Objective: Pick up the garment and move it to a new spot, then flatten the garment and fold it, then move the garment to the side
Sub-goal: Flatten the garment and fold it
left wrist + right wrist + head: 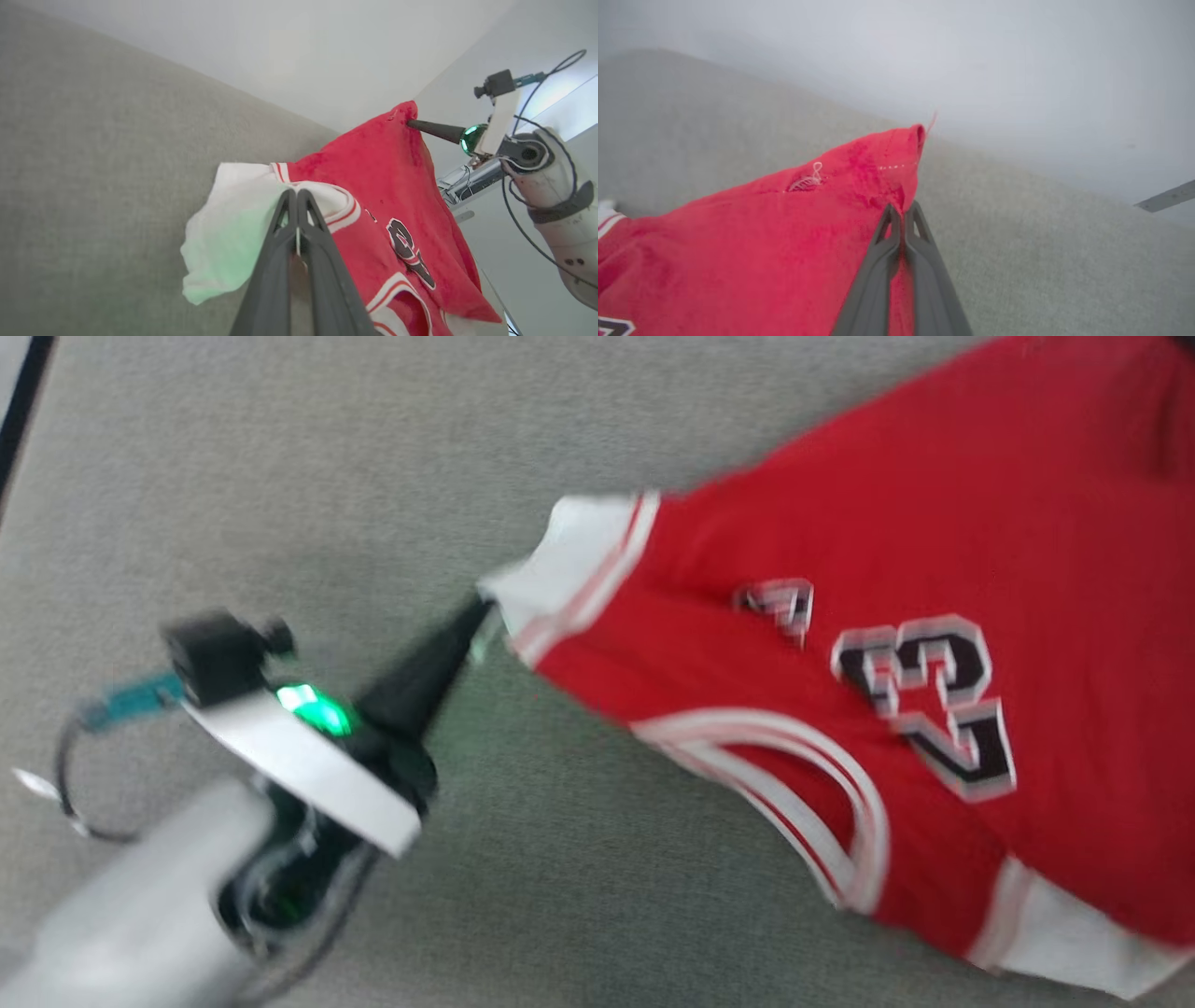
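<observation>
At eight o'clock in the head view, the left gripper [481,613] pinches the white sleeve [569,546] of the garment [934,523], which spreads toward three o'clock over the grey surface [280,476]. The right gripper [903,211] is clamped on only a red hem corner. Such a thin bite could slip under tension.

The jersey [980,504] is red, its sleeve [579,546] white with red-and-white striped trim. The number 23 [920,665] is black, outlined in white. The woven surface [280,476] is plain grey.
</observation>
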Robot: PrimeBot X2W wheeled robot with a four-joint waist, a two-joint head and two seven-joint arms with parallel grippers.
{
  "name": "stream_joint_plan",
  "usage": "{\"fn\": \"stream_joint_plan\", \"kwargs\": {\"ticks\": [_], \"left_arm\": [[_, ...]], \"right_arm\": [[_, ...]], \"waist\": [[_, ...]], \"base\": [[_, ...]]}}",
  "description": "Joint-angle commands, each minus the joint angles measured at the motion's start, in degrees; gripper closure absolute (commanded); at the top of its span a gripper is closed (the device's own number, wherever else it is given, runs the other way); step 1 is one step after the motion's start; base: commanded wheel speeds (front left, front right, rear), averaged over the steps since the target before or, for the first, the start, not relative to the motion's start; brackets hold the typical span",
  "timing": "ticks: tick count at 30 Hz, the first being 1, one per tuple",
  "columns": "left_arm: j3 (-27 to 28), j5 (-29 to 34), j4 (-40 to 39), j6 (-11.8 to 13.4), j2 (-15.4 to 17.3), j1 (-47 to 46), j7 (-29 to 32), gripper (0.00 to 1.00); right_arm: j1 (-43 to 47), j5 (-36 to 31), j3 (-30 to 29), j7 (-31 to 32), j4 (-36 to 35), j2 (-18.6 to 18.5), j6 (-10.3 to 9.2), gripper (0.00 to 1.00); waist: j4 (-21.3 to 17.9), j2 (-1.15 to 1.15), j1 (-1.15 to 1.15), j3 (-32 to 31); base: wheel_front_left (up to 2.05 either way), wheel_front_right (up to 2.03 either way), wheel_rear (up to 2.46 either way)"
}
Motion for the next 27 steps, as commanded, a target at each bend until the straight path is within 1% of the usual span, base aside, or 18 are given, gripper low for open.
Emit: {"fn": "stream_joint_plan", "kwargs": {"ticks": [1, 3, 7, 10, 15, 18, 20, 22, 24, 27], "left_arm": [[0.98, -0.68, 0.51, 0.04, -0.02, -2.16, -0.32, 1.0], [1.84, -1.62, 2.04, 0.04, 0.18, -6.27, -0.32, 1.0], [5.5, -5.02, 7.36, 0.04, -0.66, -16.44, 0.0, 1.0], [10.71, -10.22, 12.18, 0.04, -3.22, -25.07, -0.06, 1.0], [16.32, -14.16, 22.45, 0.04, -5.35, -40.7, 1.6, 1.0], [19.2, -13.46, 28.26, 0.06, -5.71, -49.38, 0.96, 1.0], [21.52, -13.26, 30.65, 0.09, -6.29, -54.55, 0.32, 1.0], [23.25, -13.7, 31.26, 0.09, -7.17, -57.74, 0.06, 1.0], [24.13, -13.94, 30.54, 0.09, -7.65, -58.81, -0.06, 1.0], [23.0, -14.4, 28.32, 0.09, -8.54, -55.3, 0.51, 1.0]], "right_arm": [[-1.79, 0.03, -1.2, -1.75, 0.86, 0.77, 0.0, 1.0], [-4.38, -0.72, -3.25, -4.73, 3.01, 2.37, 0.0, 1.0], [-11.01, -2.25, -7.2, -10.15, 7.1, 5.46, 0.0, 1.0], [-16.86, -4.06, -9.57, -13.01, 10.04, 7.31, 0.0, 1.0], [-27.45, -8.83, -12.64, -19.21, 14.83, 9.82, -0.01, 1.0], [-32.95, -12.01, -14.56, -24.09, 17.39, 11.24, -0.06, 1.0], [-36.56, -13.65, -15.7, -27.18, 19.2, 11.93, -0.15, 1.0], [-38.73, -15.21, -16.58, -30.1, 20.95, 12.44, -0.17, 1.0], [-39.64, -15.94, -16.17, -31.78, 22.25, 12.82, -0.16, 1.0], [-38.09, -15.97, -14.83, -32.65, 24.08, 12.08, -0.14, 1.0]], "waist": [[-1.24, 0.0, 0.0, -0.65], [-2.22, 0.0, 0.0, -0.38], [-3.88, 0.0, 0.0, 1.2], [-5.11, 0.0, 0.0, 3.2], [-7.18, 0.0, 0.0, 6.41], [-8.13, 0.0, 0.0, 7.7], [-8.67, 0.0, 0.0, 8.35], [-8.85, 0.0, 0.0, 8.62], [-8.84, 0.0, 0.0, 8.64], [-8.58, 0.0, 0.0, 8.51]], "base": [[0.0, 0.0, 0.0], [0.0, 0.0, 0.0], [0.0, 0.0, 0.0], [0.0, 0.0, 0.0], [0.0, 0.0, 0.0], [0.0, 0.0, 0.0], [0.0, 0.0, 0.0], [0.0, 0.0, 0.0], [0.0, 0.0, 0.0], [0.0, 0.0, 0.0]]}}
